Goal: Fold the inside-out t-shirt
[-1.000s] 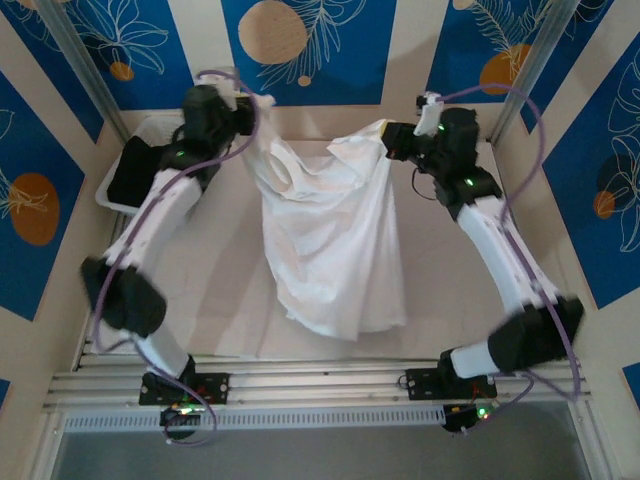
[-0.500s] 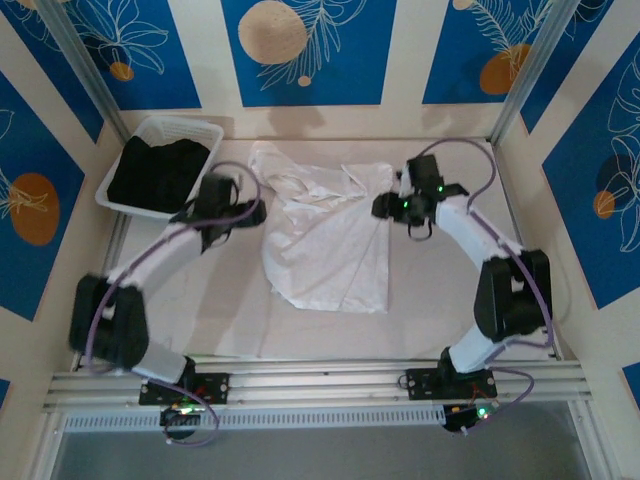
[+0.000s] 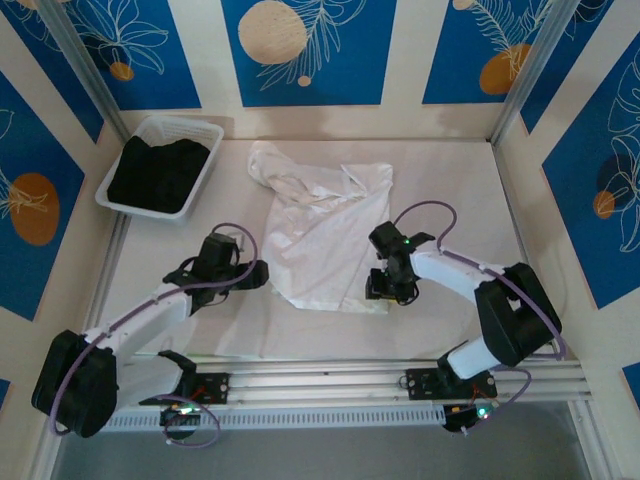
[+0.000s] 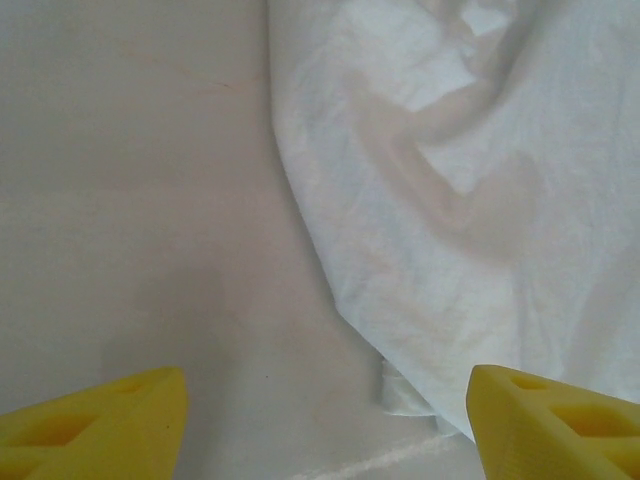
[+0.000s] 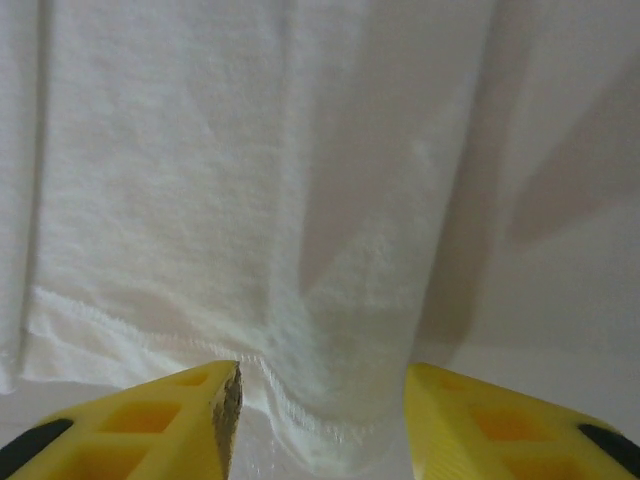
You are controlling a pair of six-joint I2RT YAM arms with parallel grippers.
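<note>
On the pale, smooth tabletop (image 3: 450,190), the plain white thin cotton t-shirt (image 3: 325,235) lay rumpled between the arms, the left gripper (image 3: 258,274) spread wide and empty beside its edge, the right gripper (image 5: 322,400) part-open at the near hem, pinching nothing. Closing short could catch one layer only, dragging the cloth askew. Blue floral wall panels (image 3: 310,50) enclosed the table; a white plastic basket (image 3: 180,122) of black cloth (image 3: 155,175) sat far-left.

Overhead downward, both wrists close, likely sharing t-shirt (image 3: 322,240)
</note>
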